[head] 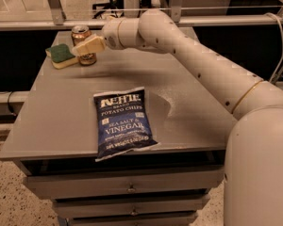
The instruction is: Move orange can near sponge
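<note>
The orange can (pixel 80 34) stands upright at the table's far left, right beside the sponge (pixel 61 54), which has a green top and a pale base. My gripper (pixel 81 46) is at the can. One pale finger (pixel 92 45) crosses in front of the can's middle and the other is hidden behind it. The jaws stand open around the can, which rests on the table. My arm reaches in from the right across the back of the table.
A blue Kettle chip bag (pixel 122 121) lies flat near the grey table's front edge (pixel 47 149). Drawers sit below the tabletop. A metal rail (pixel 28 25) runs behind the table. My arm's base fills the lower right.
</note>
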Controlling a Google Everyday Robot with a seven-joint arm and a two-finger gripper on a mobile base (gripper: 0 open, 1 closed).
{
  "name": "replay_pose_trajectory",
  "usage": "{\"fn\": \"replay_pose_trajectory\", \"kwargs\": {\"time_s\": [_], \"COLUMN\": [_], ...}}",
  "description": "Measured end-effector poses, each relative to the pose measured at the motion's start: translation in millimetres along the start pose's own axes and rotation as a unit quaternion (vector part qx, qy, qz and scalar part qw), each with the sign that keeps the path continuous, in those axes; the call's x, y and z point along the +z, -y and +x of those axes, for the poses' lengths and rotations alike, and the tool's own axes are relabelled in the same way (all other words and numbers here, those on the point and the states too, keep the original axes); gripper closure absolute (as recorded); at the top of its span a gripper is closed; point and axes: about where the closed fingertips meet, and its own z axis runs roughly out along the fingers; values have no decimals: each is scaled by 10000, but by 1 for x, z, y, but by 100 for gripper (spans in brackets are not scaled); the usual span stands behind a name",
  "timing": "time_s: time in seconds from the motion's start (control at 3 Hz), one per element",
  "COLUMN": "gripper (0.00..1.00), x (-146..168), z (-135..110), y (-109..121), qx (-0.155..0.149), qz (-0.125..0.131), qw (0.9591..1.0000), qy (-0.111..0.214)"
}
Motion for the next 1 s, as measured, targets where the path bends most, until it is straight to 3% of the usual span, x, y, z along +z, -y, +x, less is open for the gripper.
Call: {"fn": "replay_pose_trajectory", "kwargs": {"time_s": [0.33,0.67,1.0], "gripper": [0,0,0], "x": [-49,-114,-126], "z": [-6,-12,-10], "y": [37,77,84], "qx": [-286,-551,-569], "qz": [453,1063,1166], "qw": [9986,9928,9915], "qy": [-17,12,3]}}
